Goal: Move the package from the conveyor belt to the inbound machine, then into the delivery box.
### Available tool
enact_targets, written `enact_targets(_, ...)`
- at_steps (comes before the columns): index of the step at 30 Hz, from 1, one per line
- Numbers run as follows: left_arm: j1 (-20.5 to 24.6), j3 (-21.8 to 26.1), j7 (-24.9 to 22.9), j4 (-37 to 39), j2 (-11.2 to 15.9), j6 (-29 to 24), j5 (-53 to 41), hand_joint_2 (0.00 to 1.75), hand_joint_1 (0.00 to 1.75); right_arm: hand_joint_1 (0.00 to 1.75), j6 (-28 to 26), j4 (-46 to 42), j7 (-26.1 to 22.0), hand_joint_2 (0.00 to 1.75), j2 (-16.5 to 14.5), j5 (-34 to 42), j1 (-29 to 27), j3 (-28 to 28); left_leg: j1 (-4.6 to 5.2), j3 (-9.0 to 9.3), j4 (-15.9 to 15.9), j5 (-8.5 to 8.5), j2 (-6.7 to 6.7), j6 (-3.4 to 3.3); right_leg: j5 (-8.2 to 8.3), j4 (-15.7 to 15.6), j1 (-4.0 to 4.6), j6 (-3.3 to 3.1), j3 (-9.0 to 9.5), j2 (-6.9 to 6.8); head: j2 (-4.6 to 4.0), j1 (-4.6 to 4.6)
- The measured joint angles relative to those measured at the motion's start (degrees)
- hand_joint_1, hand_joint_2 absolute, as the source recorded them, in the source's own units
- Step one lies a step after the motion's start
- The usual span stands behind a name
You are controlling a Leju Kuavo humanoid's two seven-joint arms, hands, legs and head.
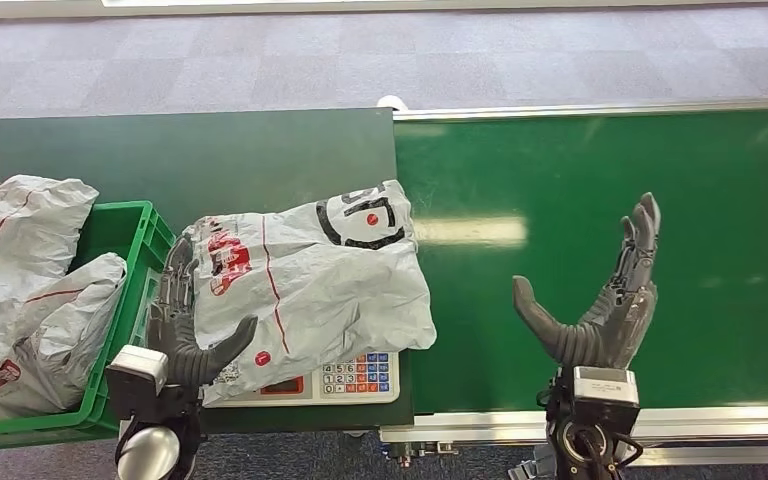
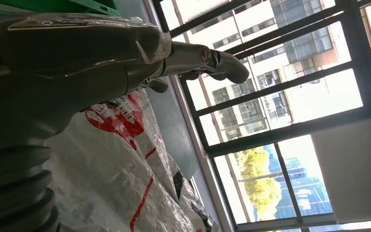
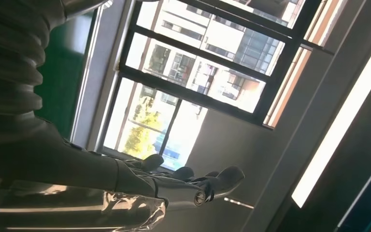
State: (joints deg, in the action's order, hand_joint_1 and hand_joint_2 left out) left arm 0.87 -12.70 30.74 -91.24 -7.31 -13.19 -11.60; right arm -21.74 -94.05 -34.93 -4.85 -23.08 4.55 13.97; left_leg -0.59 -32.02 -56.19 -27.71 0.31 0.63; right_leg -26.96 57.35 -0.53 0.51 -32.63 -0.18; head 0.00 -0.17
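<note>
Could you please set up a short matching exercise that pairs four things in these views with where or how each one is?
Things:
1. package
2. left hand
3. right hand
4. green crate

States:
A. open above the green belt
B. holds other grey bags
C. lies on the scale
D. rests against the package's edge

Pairs: 1-C, 2-D, 3-A, 4-B

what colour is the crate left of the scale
Green; the crate shows best in the head view, with grey packages inside it.
</note>
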Motion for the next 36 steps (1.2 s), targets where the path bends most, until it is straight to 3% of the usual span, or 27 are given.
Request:
enact_targets(5,4.7,-3.7,-2.4,-0.4,-0.2,-1.3,-3.3,1.75,0.0,0.0,-0.7,-4.2,0.9,1.75,-0.1,-3.2,-4.1,0.5,0.0,0.05,0.0,0.02,0.0,-0.01,0.02,0.0,0.0,-0.01,0.06,0.0,0.0,0.0)
enact_targets(12,14.1,-6.6,-6.1,1.4,-0.6,-2.9,-6.1,1.75,0.0,0.0,0.0,-3.6,3.5,1.75,-0.2,-4.3,-7.0,5.2,-0.01,0.06,0.0,0.04,0.0,0.0,0.02,0.0,0.01,-0.01,0.08,0.01,0.0,-0.01)
enact_targets(16,17.2,-7.5,-7.8,2.9,-0.9,-2.7,-7.8,1.75,0.0,0.0,0.7,-2.8,3.7,1.75,-0.2,-4.0,-7.4,6.8,0.0,0.06,0.0,0.04,0.02,0.0,0.02,0.0,0.0,-0.01,0.06,0.01,0.0,-0.01)
enact_targets(19,19.3,-8.4,-12.2,5.2,-0.9,-0.3,-12.6,1.75,0.0,0.0,2.3,-1.8,3.7,1.75,-0.1,-2.8,-7.3,7.6,0.0,0.03,0.0,0.03,0.0,-0.01,0.01,0.0,0.0,-0.01,0.05,-0.01,0.0,0.0)
enact_targets(25,24.3,-10.5,-20.8,16.7,-1.2,5.1,-25.4,1.75,0.0,0.0,4.9,0.8,3.4,1.75,-0.3,-1.1,-6.5,9.2,0.0,0.06,0.0,0.04,0.03,0.0,0.03,0.0,0.0,-0.01,0.07,0.02,0.0,-0.01)
enact_targets(32,29.4,-10.9,-24.7,35.0,-2.6,10.1,-32.9,1.75,0.0,0.0,6.9,3.9,3.9,1.75,-1.0,-1.1,-3.9,10.8,-0.01,0.06,0.0,0.05,0.03,0.0,0.04,0.0,0.01,-0.02,0.07,0.03,0.0,-0.01)
enact_targets(36,31.9,-10.8,-25.7,41.4,-3.2,13.3,-33.9,1.75,1.61,0.0,7.1,6.2,4.0,1.75,-1.3,-0.5,-2.2,11.2,0.0,0.06,0.0,0.05,0.0,0.0,0.03,0.0,0.0,-0.02,0.12,-0.01,0.0,-0.01)
